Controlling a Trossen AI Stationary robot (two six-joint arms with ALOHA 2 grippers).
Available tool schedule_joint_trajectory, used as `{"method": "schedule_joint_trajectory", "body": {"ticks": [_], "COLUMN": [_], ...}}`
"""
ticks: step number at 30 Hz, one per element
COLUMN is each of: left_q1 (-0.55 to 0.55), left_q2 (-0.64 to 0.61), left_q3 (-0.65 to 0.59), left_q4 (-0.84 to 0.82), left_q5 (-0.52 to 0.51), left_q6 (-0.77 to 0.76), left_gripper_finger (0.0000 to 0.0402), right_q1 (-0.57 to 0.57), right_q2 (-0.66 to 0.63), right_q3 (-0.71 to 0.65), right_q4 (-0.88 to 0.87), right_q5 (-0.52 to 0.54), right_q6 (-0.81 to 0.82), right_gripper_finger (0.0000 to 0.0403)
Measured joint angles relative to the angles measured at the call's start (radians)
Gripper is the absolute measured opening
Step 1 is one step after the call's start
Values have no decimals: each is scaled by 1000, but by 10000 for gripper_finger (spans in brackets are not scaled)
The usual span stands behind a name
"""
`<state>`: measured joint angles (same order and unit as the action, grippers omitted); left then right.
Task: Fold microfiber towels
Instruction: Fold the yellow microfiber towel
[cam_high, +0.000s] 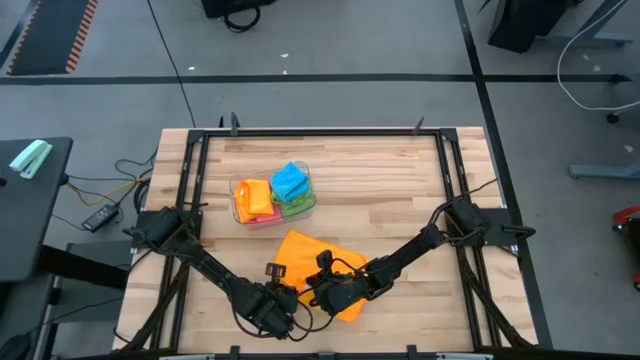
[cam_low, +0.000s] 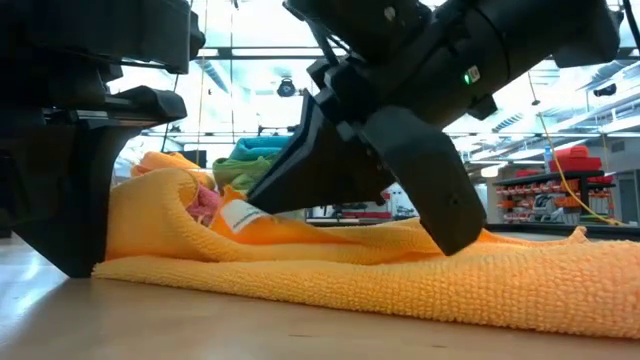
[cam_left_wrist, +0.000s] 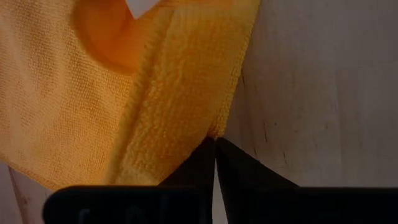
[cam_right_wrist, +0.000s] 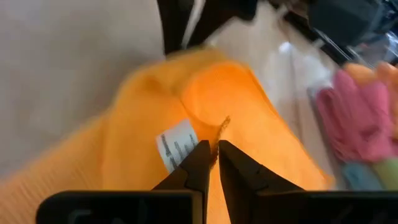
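The orange towel (cam_low: 400, 270) is spread on the worktop (cam_high: 400, 190), soft and limp. Its edge is pinched by the left fingers (cam_left_wrist: 214, 146); its fold by the right fingers (cam_right_wrist: 214, 149). Corners are judged the best hold.

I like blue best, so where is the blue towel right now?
In the high view, the blue towel sits on top of the pile in the clear tub, mid-table, just behind the spread orange towel.

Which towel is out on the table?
The orange towel, spread on the wood under both tools; the blue, green, pink and other orange ones sit bunched in the clear tub.
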<state>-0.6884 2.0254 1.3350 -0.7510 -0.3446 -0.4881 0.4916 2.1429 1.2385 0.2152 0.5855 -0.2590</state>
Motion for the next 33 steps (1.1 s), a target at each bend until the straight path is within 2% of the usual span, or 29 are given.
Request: {"method": "schedule_joint_trajectory", "body": {"ticks": [2, 7, 12, 15, 21, 33], "left_q1": [0, 0, 0, 0, 0, -9], "left_q2": [0, 0, 0, 0, 0, 0], "left_q3": [0, 0, 0, 0, 0, 0], "left_q4": [0, 0, 0, 0, 0, -2], "left_q5": [-1, -1, -1, 0, 0, -2], "left_q6": [0, 0, 0, 0, 0, 13], "left_gripper_finger": [23, 16, 16, 22, 28, 15], "right_q1": [-1, -10, -24, -29, -27, -27], "right_q2": [0, 0, 0, 0, 0, -37], "right_q3": [0, 0, 0, 0, -1, -2], "right_q4": [-8, -6, -37, -51, -40, -56], "right_q5": [1, -94, -102, -118, -123, 12], "right_q6": [1, 31, 93, 104, 105, 43], "right_gripper_finger": [41, 42, 36, 9, 4, 2]}}
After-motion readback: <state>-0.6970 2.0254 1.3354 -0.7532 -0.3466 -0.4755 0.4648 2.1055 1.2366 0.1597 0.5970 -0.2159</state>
